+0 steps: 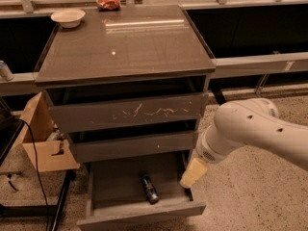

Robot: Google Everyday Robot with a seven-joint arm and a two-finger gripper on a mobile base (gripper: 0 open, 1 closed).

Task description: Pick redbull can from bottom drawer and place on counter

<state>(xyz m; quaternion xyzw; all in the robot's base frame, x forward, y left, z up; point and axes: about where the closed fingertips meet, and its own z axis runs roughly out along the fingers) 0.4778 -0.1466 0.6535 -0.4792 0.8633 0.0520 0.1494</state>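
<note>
Your redbull can [150, 189] is lying on its side on the floor of the open bottom drawer [115, 183], well below the desk [125, 42] top. To its right, your gripper [194, 173] is hanging at the drawer's right edge, apart from the can. You cannot tell whether it is spread or pressed together.
</note>
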